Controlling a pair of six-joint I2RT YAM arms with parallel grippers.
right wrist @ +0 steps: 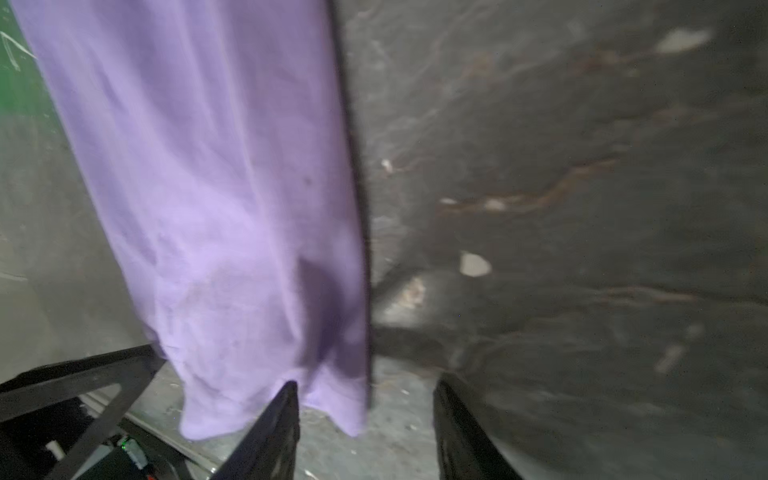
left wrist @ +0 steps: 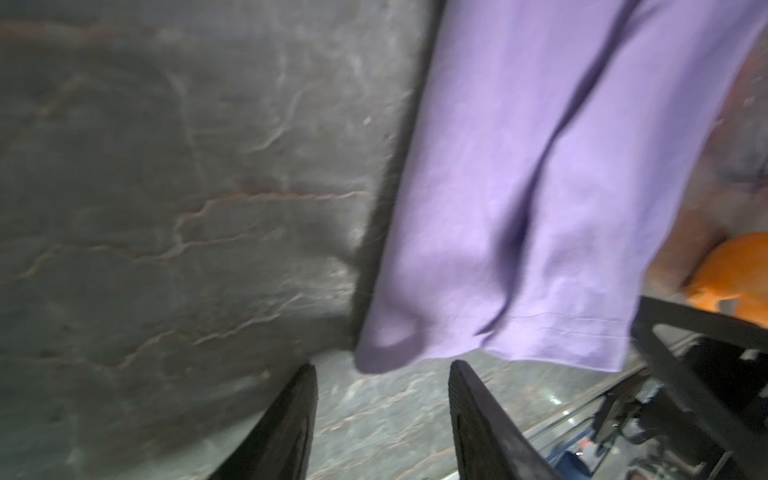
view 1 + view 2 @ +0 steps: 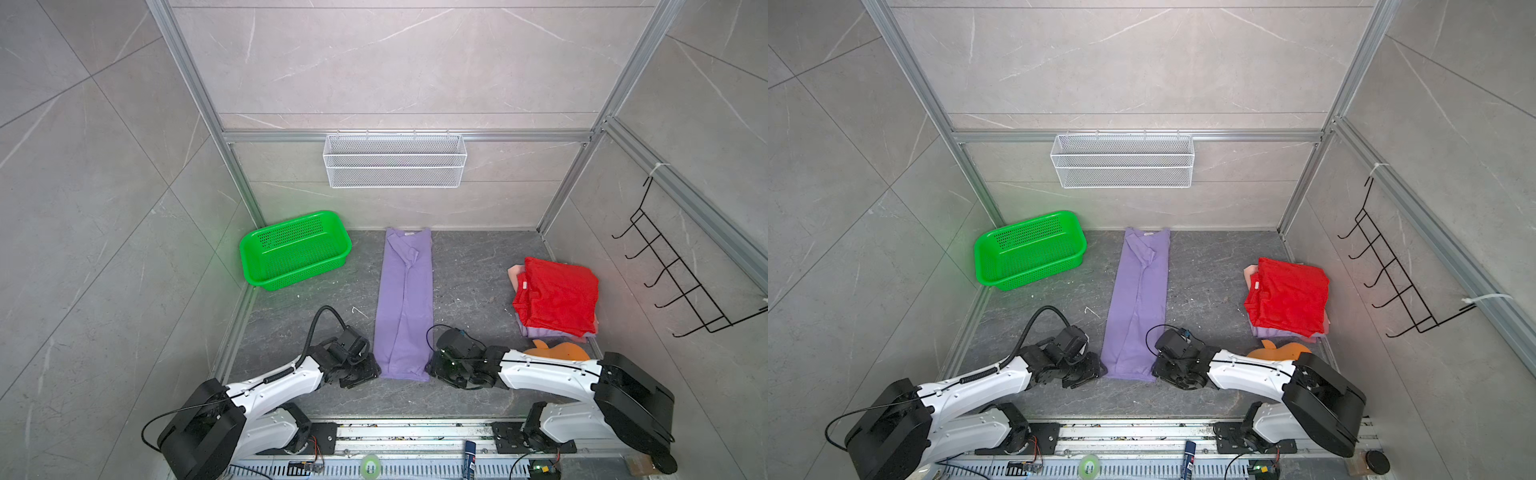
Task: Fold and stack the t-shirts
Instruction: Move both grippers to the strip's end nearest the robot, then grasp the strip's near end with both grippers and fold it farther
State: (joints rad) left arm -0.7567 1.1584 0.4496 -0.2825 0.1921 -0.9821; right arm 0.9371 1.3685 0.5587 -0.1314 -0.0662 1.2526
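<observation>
two end effectors sit low at the 6 o'clock end of the table (image 3: 469,270), one on either side of a lavender t-shirt (image 3: 405,299). that shirt lies flat in the middle of the table, folded lengthwise into a long narrow strip. it runs from 12 o'clock, where its collar nearly meets the back wall, to 6 o'clock, where its hem ends.

the left end effector (image 3: 361,370) is just beside the hem's 9 o'clock corner. in the blurred left wrist view its jaws stand apart with nothing between them, and the cloth corner lies just ahead of the gap.

the right end effector (image 3: 442,368) is just beside the hem's 3 o'clock corner, jaws likewise parted and gripping nothing. in the right wrist view one finger (image 1: 282,424) overlaps the hem edge; whether it touches the cloth i cannot tell.

at 3 o'clock on the table is a folded stack:
- a red t-shirt (image 3: 557,295) on top
- a pink t-shirt (image 3: 515,274) peeking out at its 10 o'clock corner
- a second lavender t-shirt (image 3: 536,331) showing under its 6 o'clock edge

an orange plush toy (image 3: 557,351) lies just beside the stack toward 6 o'clock, partly hidden by the right arm. a green basket (image 3: 299,274) sits at 10 o'clock, against the side wall.
</observation>
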